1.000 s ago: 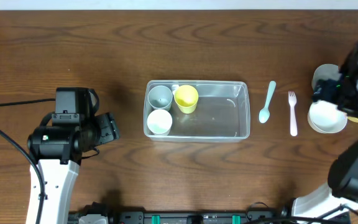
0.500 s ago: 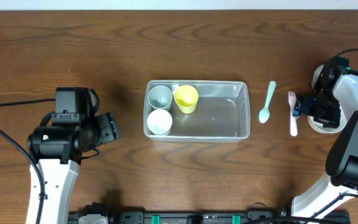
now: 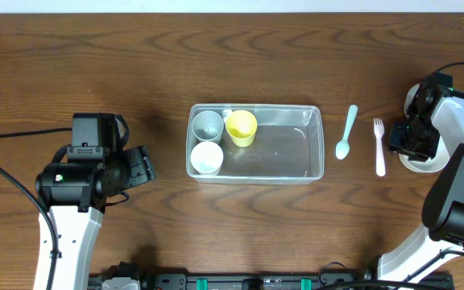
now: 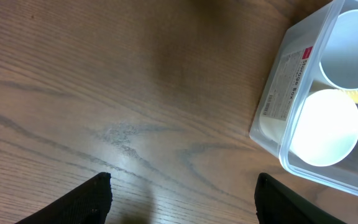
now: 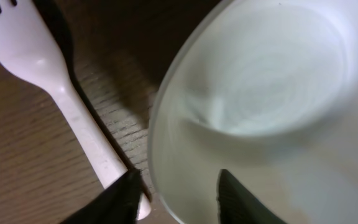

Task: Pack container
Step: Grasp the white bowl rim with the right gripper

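The clear container [image 3: 256, 107] stands mid-table and holds a grey cup [image 3: 208, 124], a yellow cup [image 3: 241, 126] and a white cup [image 3: 206, 157]. At the far right, my right gripper [image 3: 409, 141] is down on a white bowl [image 3: 425, 165]. In the right wrist view its jaws [image 5: 179, 186] straddle the bowl's [image 5: 272, 81] near rim, one finger outside and one inside, with a gap still showing. My left gripper [image 4: 182, 186] hangs open over bare wood, left of the container [image 4: 288, 81].
A pale blue spoon [image 3: 346, 133] and a white fork [image 3: 379, 147] lie between the container and the bowl. The fork's handle [image 5: 55, 81] lies right beside my right outer finger. A grey bowl [image 3: 415, 95] sits partly hidden behind the right arm.
My right gripper came down onto the white bowl and its jaws have narrowed around the rim. The left arm and the container's contents have stayed put.
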`<state>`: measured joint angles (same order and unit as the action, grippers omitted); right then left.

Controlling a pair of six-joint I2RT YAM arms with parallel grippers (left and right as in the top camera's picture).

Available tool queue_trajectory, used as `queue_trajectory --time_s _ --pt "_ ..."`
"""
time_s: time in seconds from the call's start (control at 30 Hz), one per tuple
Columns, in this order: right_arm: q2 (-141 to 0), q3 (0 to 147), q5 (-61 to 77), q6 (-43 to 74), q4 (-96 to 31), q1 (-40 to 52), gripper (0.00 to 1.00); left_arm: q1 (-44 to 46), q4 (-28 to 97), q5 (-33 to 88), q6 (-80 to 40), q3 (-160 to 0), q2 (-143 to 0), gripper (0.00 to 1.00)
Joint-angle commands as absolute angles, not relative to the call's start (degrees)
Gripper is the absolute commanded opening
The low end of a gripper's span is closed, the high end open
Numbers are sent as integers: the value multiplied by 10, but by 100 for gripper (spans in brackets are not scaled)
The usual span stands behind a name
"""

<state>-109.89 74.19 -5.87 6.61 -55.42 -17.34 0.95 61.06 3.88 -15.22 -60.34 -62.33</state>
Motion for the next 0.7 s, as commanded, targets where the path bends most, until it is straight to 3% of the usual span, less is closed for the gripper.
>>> queue_trajectory --time_s 0.0,0.37,0.47,0.67 --pt "-1101 741 -57 68 -553 -172 34 7 612 30 -155 -602 -625 74" --pt "-1101 741 -57 68 -553 -172 6 7 612 30 -156 -602 -625 74" --pt "-1101 741 -57 68 -554 -172 1 7 612 30 -156 -602 -625 74" --pt "-1100 743 -38 68 -555 -172 1 7 612 30 -156 -602 -625 74"
